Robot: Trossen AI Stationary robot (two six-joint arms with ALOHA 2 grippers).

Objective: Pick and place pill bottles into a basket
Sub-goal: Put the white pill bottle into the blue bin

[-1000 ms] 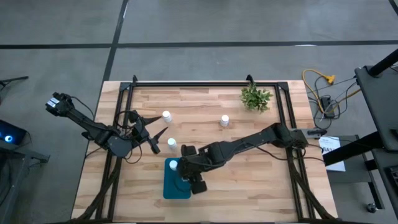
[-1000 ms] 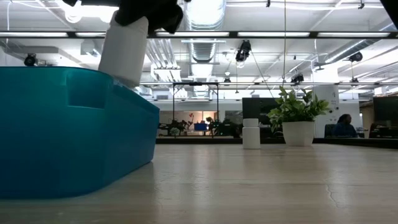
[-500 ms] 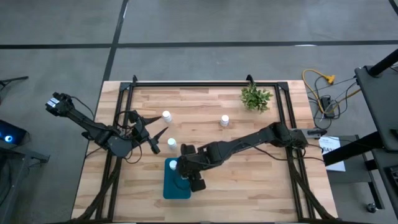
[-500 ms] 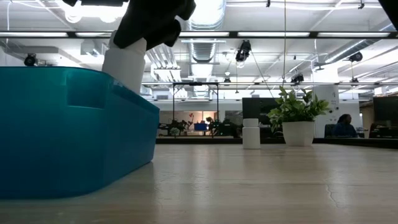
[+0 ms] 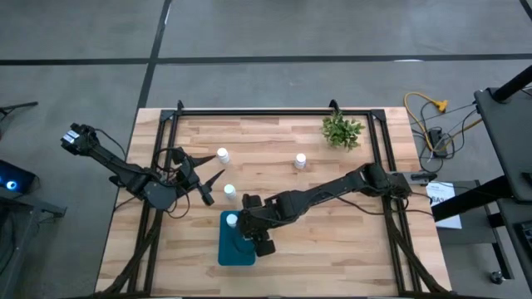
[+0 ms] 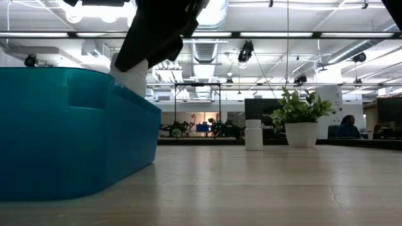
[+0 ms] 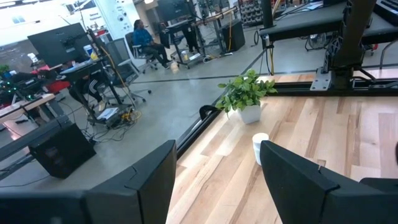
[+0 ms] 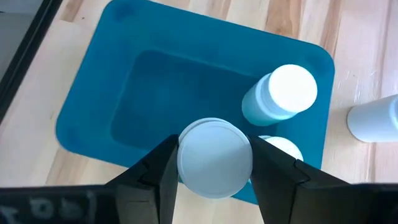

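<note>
Lowered into the basket (image 8: 93,106), right end effector (image 8: 214,165) grips one bottle (image 8: 214,158) — two inside.

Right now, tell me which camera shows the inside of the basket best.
The right wrist view: it looks down into the basket, showing two bottles inside and one held in the right gripper. The high view shows it small, partly under the arm; the low view, only its outer wall; the left wrist view, nothing.
</note>
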